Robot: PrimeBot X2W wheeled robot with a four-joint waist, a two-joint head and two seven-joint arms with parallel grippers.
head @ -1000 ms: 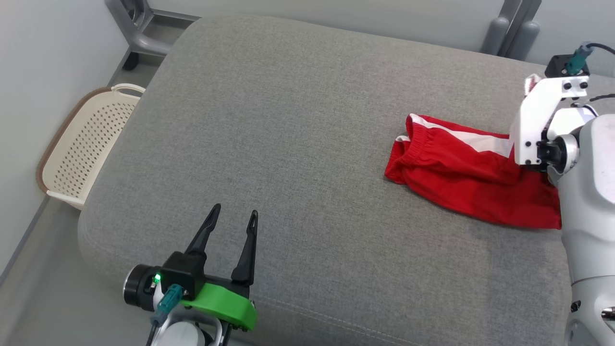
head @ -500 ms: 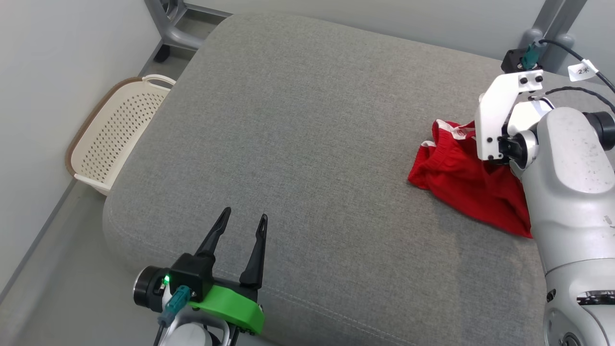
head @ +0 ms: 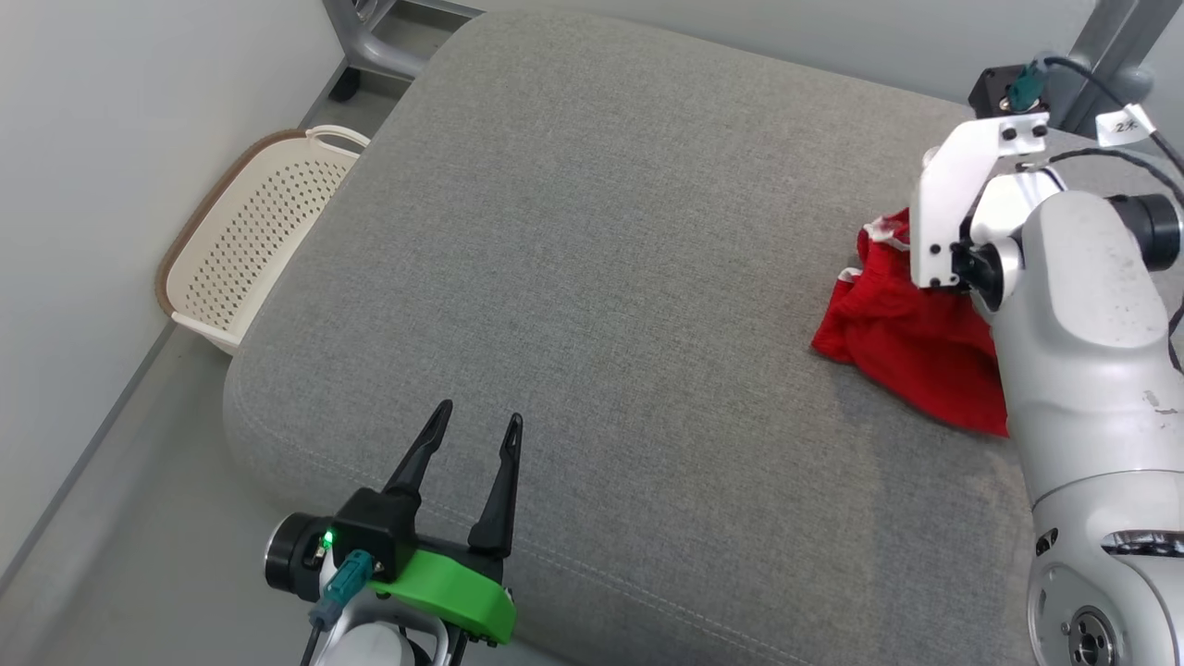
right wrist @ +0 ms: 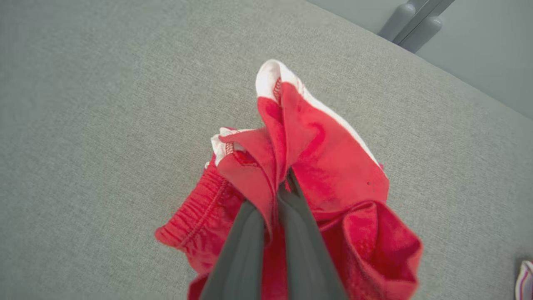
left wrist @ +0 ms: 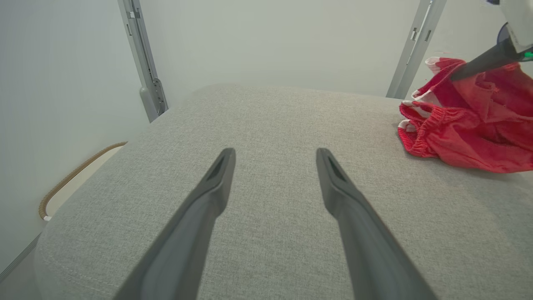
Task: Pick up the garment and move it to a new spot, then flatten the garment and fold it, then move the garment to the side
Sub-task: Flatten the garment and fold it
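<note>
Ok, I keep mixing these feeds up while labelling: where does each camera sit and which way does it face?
Head view: on the head, facing forward and down over the cushion; shows the open left gripper and right arm.
Left wrist view: on that wrist, facing along its spread fingers across the cushion.
Right wrist view: on that wrist, facing down its fingers, shut on the red garment.
Shared: all three show garment and cushion.

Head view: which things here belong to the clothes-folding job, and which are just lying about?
Job: red garment, right gripper shut on it, open left gripper, grey cushion.
Lying about: cream basket, grey metal posts.
</note>
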